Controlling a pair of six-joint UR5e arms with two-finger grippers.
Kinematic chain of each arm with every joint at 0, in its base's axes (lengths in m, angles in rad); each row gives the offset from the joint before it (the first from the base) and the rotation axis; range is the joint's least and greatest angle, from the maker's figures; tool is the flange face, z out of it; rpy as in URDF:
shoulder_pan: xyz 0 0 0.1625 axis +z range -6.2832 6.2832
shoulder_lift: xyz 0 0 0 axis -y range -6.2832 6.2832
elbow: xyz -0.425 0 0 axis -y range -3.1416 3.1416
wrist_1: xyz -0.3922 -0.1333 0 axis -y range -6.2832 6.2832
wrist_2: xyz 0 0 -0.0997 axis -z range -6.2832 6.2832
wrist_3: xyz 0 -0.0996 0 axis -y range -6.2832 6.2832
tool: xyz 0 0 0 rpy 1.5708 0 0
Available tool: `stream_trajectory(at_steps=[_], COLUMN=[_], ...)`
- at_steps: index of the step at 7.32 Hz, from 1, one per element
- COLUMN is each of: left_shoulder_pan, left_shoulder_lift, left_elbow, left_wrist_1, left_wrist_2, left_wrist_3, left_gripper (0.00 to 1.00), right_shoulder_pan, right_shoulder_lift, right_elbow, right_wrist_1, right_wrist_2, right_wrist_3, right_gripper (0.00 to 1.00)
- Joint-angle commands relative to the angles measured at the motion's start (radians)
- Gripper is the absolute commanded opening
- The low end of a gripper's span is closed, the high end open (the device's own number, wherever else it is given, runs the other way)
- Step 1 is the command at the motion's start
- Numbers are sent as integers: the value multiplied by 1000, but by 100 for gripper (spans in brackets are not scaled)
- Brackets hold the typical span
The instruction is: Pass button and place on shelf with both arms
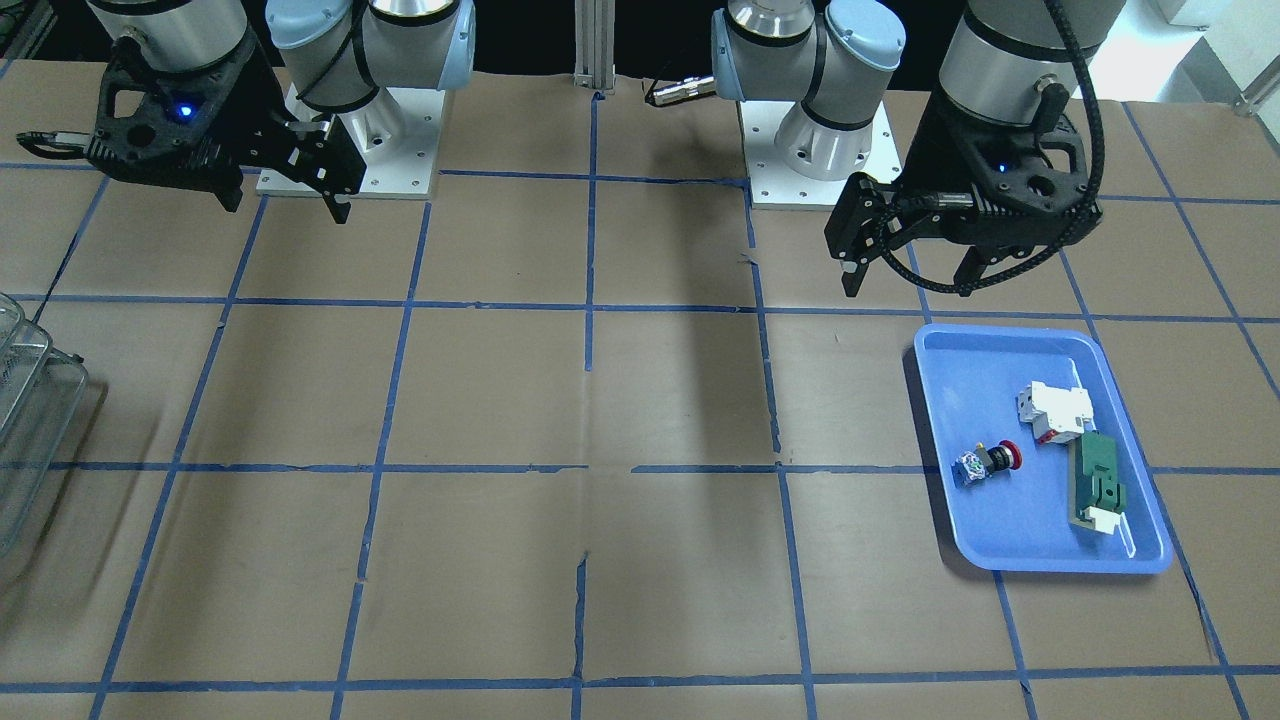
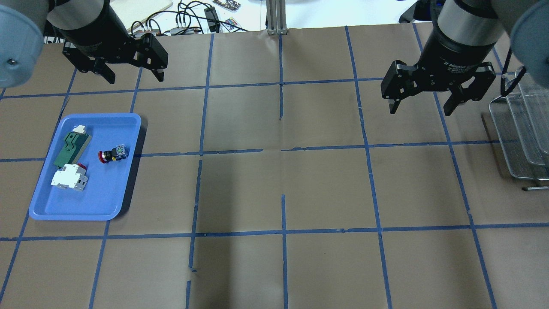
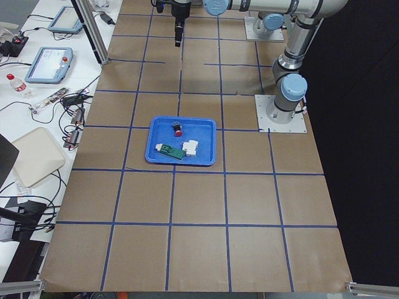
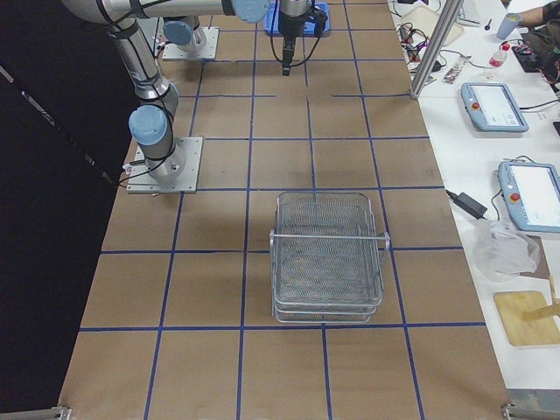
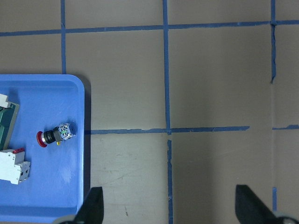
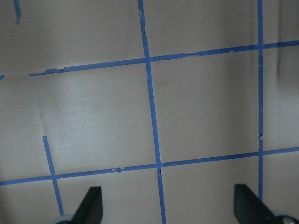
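Since nothing's grabbed yet, the little red-capped black push button (image 2: 112, 154) lies on its side in the blue plastic tray (image 2: 98, 197), with the left black two-finger gripper (image 2: 135, 78) spread wide and empty just beyond the tray, and the right gripper (image 2: 420, 110) likewise, well away from the tray, presumably waiting for the hand-off.

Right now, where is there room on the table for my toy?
The wide middle of the table, between the tray and the shelf, is bare. The tray is crowded with the button, white block and green part.
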Motion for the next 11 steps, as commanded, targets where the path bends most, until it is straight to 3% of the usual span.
stream_trajectory(at_steps=[1,4,7,9,11], left_shoulder_pan=[0,17,238,401,420], left_shoulder_lift=[0,-21,-21,-62,-150], left_elbow=[0,-6,-155,-237,-320], left_wrist_1=[-2,-7,16,121,340], left_wrist_2=[1,-16,-13,-24,-5], left_wrist_3=[17,315,816,1188,1516], left_gripper=[100,100,100,100,100], right_shoulder_pan=[0,0,0,0,0], right_shoulder_lift=[1,1,-1,1,1], right_elbow=[-3,-2,3,9,14], right_wrist_1=[-1,-7,-19,-20,-15], right_wrist_2=[6,6,10,10,7], right_wrist_3=[0,0,0,0,0], right_gripper=[100,100,100,100,100])
